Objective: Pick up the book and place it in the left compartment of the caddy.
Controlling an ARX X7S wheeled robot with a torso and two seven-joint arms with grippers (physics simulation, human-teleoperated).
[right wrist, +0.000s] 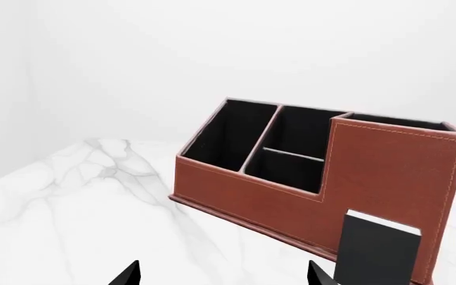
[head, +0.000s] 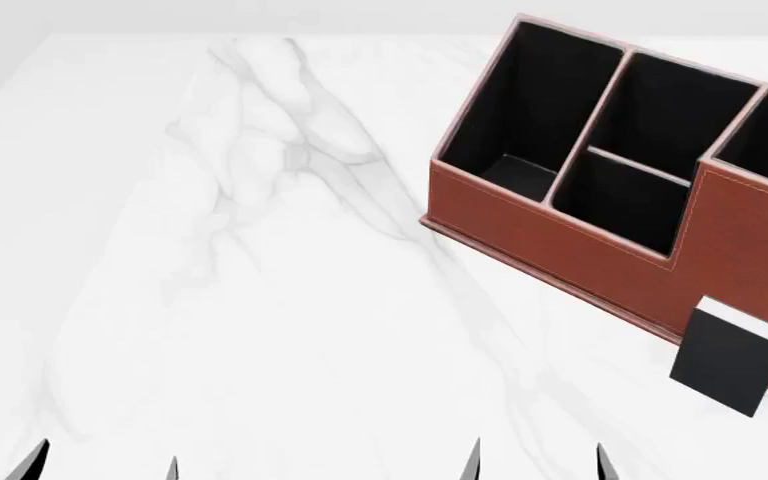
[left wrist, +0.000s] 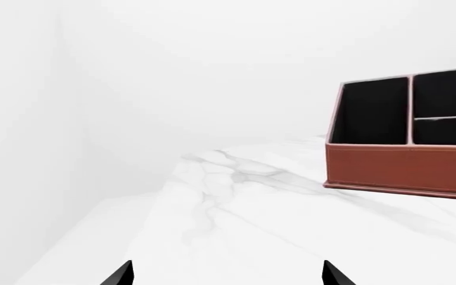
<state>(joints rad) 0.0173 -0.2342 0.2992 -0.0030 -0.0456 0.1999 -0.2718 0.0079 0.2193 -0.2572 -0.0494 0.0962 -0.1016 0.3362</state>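
**Book upright against the caddy, both arms yet to reach**

While both grippers hang low at the near edge of the marble table (head: 224, 300), only their dark fingertips show: the left gripper (head: 104, 465) and the right gripper (head: 535, 458) each with tips set well apart, so the jaws stand wide and hold nothing.

Farther out, to the right, the book (head: 731, 355) stands on edge, its black cover facing the robot and its back resting against the front wall of the caddy (head: 558, 240), below the taller section. It leans a little, with the white page edges turned upward along the top. Its long axis seems to run near vertical, though the bottom is cut off in the right wrist view, so I would not swear to it.

Beyond it, the left compartment (head: 524, 110) runs front to back along the caddy's left side, long and black-lined, well apart from the book.

The step in hand looks like the right arm's approach. Done well, it would come in from above, with the fingers straddling the thin cover across its thickness near the top edge, and close before lifting, so the book does not slide down the leather wall or topple flat.
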